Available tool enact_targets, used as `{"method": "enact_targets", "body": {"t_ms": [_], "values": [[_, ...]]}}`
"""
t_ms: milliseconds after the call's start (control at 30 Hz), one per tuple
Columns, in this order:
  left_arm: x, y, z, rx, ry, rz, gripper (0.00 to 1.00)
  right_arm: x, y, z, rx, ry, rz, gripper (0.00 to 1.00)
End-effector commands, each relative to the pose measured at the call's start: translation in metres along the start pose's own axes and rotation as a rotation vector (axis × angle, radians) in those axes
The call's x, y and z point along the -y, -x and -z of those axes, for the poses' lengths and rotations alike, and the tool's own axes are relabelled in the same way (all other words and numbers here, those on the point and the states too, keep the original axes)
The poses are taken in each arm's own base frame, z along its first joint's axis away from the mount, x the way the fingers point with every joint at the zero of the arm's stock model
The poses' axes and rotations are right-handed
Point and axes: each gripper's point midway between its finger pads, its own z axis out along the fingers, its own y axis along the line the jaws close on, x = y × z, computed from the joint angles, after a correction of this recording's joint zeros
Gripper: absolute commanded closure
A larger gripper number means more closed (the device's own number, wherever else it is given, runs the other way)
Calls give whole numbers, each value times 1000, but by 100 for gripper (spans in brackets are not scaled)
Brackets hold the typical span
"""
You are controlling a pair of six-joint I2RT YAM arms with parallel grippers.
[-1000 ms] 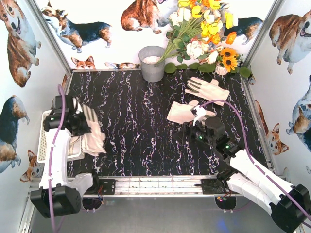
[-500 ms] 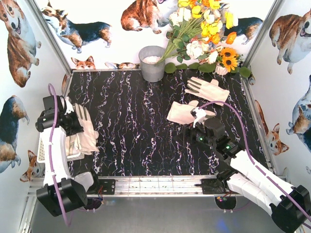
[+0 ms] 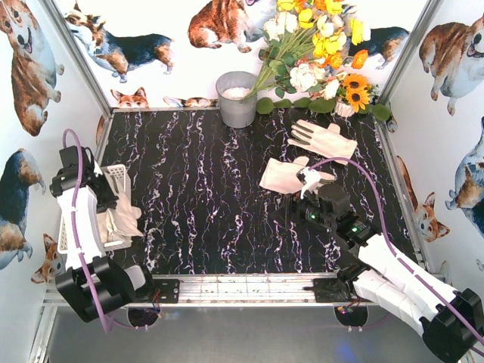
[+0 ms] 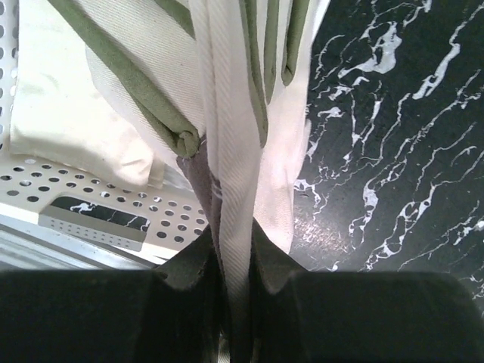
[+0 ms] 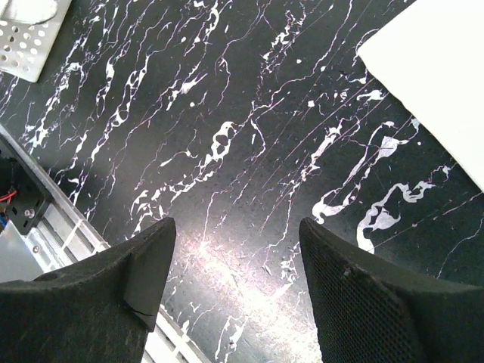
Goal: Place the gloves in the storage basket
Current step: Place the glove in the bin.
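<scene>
My left gripper (image 3: 106, 198) is shut on a cream-white glove (image 3: 122, 223) with olive patches and holds it hanging over the white storage basket (image 3: 117, 173) at the table's left edge. In the left wrist view the gripper (image 4: 234, 249) pinches the glove (image 4: 227, 113). It hangs above the basket's perforated floor (image 4: 113, 212), partly over the table, and another cream glove (image 4: 68, 113) lies in the basket. Two more gloves lie on the table at the back right (image 3: 325, 138) and just before it (image 3: 286, 175). My right gripper (image 3: 291, 206) hovers open and empty (image 5: 234, 257) near the nearer glove (image 5: 439, 76).
A grey metal bucket (image 3: 237, 98) stands at the back centre, with a bunch of artificial flowers (image 3: 318, 53) to its right. An aluminium rail (image 3: 242, 287) runs along the table's near edge. Walls close in both sides.
My left arm has moved a little left with the glove, from over the basket's edge to further over the basket. The right arm has not moved.
</scene>
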Motion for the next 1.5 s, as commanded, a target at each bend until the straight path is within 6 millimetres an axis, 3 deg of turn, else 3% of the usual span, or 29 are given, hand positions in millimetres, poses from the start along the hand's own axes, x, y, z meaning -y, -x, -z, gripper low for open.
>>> {"method": "enact_targets", "body": {"t_ms": [0, 167, 433, 967, 1200, 1467], "values": [[-16, 18, 2, 47, 82, 25, 100, -7, 20, 2, 56, 17, 24, 32], [-35, 26, 6, 87, 188, 18, 100, -8, 21, 3, 60, 18, 6, 32], [-47, 29, 0, 94, 248, -33, 100, -9, 18, 2, 48, 24, -25, 32], [-63, 44, -19, 165, 323, -155, 100, -8, 15, 4, 32, 16, -27, 32], [-64, 41, -40, 202, 313, -205, 100, -8, 14, 3, 28, 18, -32, 32], [-67, 44, -51, 211, 334, -224, 100, -8, 14, 6, 27, 13, -25, 32]]}}
